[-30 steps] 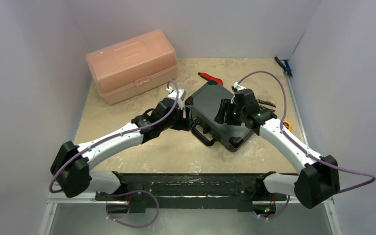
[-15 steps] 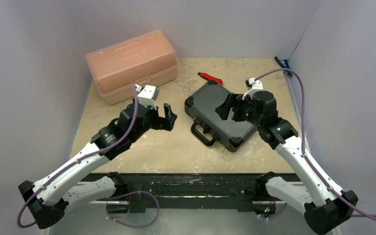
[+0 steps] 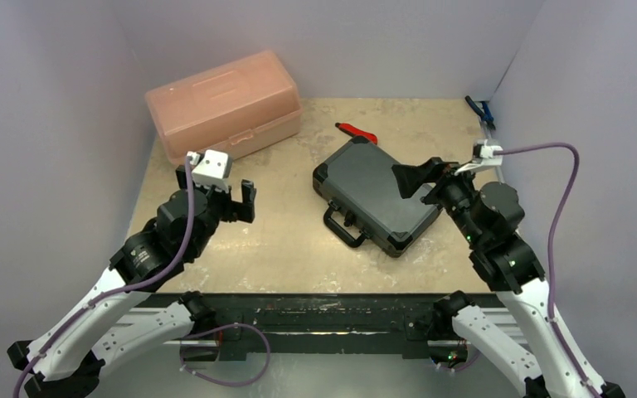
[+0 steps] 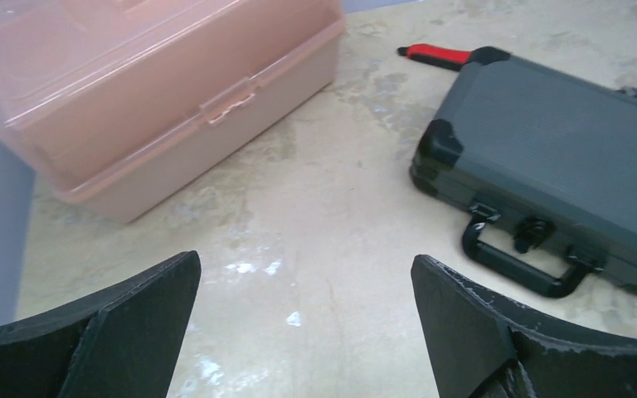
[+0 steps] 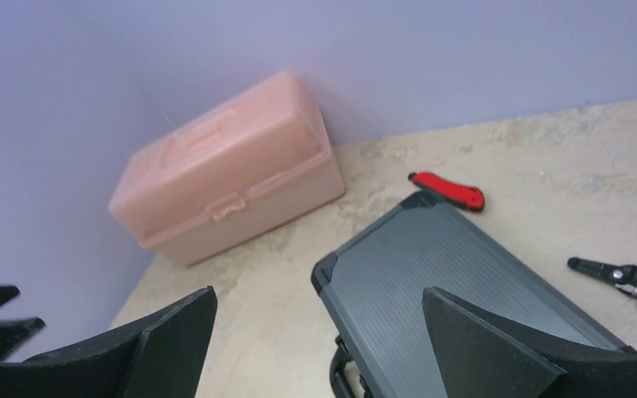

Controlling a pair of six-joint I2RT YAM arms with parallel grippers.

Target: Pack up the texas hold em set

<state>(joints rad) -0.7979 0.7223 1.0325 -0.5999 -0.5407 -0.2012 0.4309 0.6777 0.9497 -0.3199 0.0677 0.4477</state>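
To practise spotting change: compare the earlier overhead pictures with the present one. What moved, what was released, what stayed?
Both arms drew back from the black case: the left pincer swung left, the right pincer right. Both came off it and opened wide, empty. The case, shut, the pink box and the red tool kept their places.

A robot lab cell: plain lilac walls (image 3: 381,41) close round a beige tabletop (image 3: 290,249) and mounting rail (image 3: 323,308)
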